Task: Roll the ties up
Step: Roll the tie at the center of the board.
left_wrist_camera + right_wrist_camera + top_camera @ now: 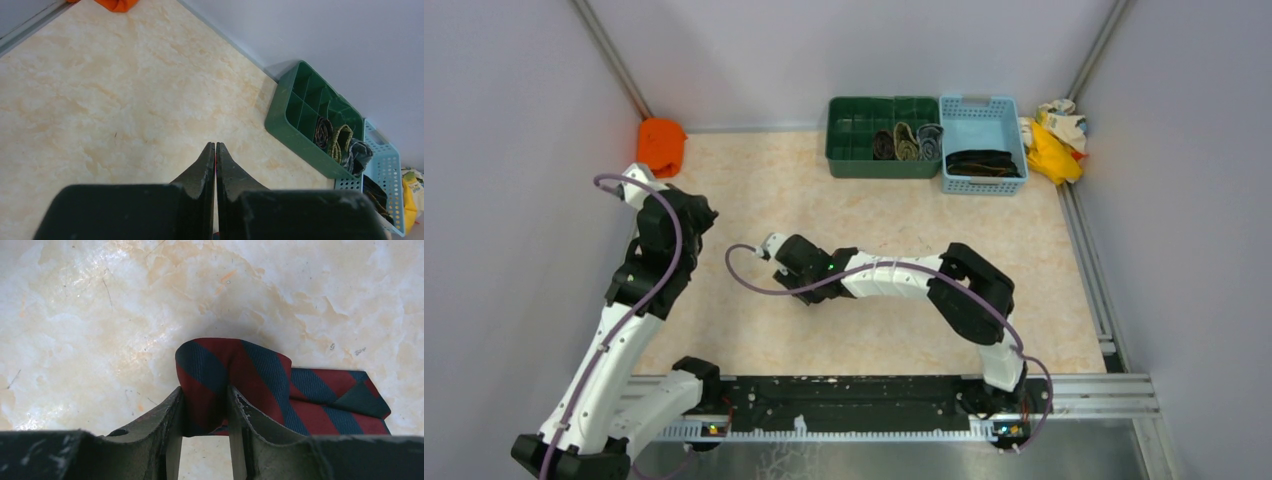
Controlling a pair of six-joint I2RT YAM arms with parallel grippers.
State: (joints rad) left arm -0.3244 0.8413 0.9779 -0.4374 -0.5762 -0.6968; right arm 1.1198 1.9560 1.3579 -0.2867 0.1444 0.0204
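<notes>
A dark red tie with navy stripes (250,365) lies on the marbled table. It is folded into a loop, and its pointed end (370,405) lies flat to the right. My right gripper (205,390) is partly open around that loop, with fabric filling the gap between the fingers. In the top view the right gripper (804,292) is low at mid-table and hides the tie. My left gripper (215,145) is shut, with only a thin red sliver in the slit. It hangs above the table's left side (704,215). Three rolled ties (906,143) sit in the green tray (854,165).
A blue basket (984,184) holding dark ties (979,162) stands right of the green tray at the back. An orange cloth (661,145) lies in the back left corner and yellow-and-cream rags (1054,140) in the back right. The tray (292,127) and the basket (387,175) also show in the left wrist view.
</notes>
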